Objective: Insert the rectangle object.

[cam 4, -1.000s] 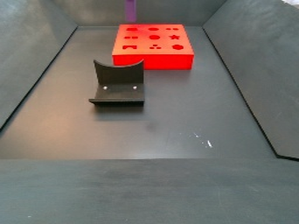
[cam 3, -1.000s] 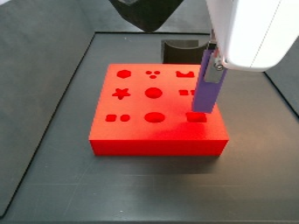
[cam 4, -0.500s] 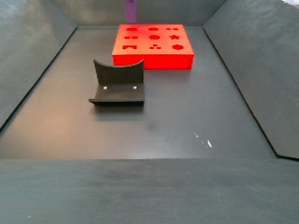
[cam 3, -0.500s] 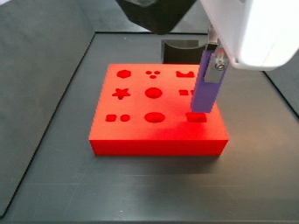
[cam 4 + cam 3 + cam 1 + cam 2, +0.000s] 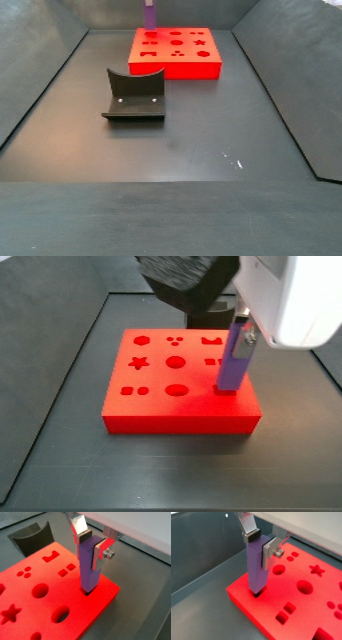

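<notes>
The rectangle object (image 5: 89, 572) is a slim purple bar standing upright, its lower end just above a rectangular hole at a corner of the red block (image 5: 40, 607). My gripper (image 5: 90, 544) is shut on the bar's upper end, with a silver finger (image 5: 100, 553) flat against its side. Both also show in a wrist view, the bar (image 5: 256, 569) and the gripper (image 5: 260, 544). In a side view the bar (image 5: 235, 361) stands at the right front of the red block (image 5: 167, 386) under the gripper (image 5: 242, 328). In a side view only the bar (image 5: 150, 14) shows at the far edge.
The dark curved holder (image 5: 135, 95) stands on the dark floor apart from the red block (image 5: 177, 52); it also shows behind the block (image 5: 210, 311) and in a wrist view (image 5: 30, 539). Grey walls (image 5: 40, 90) enclose the floor.
The gripper has moved down with the purple bar; the bar's lower end, which hovered just over the corner hole, is now closer to it.
</notes>
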You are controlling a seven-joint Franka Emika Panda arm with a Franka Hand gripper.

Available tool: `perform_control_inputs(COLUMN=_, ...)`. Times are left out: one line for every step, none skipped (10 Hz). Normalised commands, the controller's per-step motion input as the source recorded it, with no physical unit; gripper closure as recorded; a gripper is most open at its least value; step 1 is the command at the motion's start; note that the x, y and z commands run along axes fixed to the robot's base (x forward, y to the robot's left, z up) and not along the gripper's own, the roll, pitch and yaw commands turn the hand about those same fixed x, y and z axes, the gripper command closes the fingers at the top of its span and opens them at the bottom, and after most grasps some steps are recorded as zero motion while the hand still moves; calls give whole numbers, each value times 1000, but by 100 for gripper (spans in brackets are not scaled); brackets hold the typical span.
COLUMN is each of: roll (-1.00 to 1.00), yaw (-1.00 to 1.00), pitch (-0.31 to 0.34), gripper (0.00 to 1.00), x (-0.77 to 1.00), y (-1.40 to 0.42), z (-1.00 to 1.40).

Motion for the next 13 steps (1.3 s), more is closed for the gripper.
perform_control_inputs(roll=6, yaw=-34, pitch=43, gripper=100, x=194, y=0, z=-106)
perform_control_inputs(roll=47, yaw=-34, pitch=43, gripper=100, x=0, y=0, z=-166)
perform_control_inputs(roll=30, yaw=-106, pitch=54, gripper=100, x=-106, y=11, z=-129)
perform_control_inputs(roll=3, yaw=-94, pitch=23, gripper=100, x=-74, y=0, z=-80)
perform_control_inputs(roll=0, yaw=-37, pitch=1, gripper=100, x=0, y=0, z=-57)
perform_control_inputs(roll=0, yaw=-31, pitch=6, gripper=100, x=0, y=0, z=-74)
perform_control_inputs(roll=26, yaw=-43, pitch=17, gripper=100, x=0, y=0, z=-106)
perform_control_inputs(roll=33, yaw=-66, pitch=23, gripper=100, x=71, y=0, z=-117)
perform_control_inputs(roll=39, yaw=-57, pitch=20, gripper=100, x=49, y=0, z=-129)
perform_control_inputs(roll=3, yaw=-3, pitch=0, gripper=100, x=200, y=0, z=-171)
perform_control_inputs(roll=0, yaw=0, pitch=-23, gripper=100, x=89, y=0, z=-349)
perform_control_inputs(roll=0, yaw=0, pitch=-73, gripper=100, x=31, y=0, z=-449)
perform_control_inputs(roll=13, yaw=-6, pitch=-74, gripper=100, x=6, y=0, z=-534)
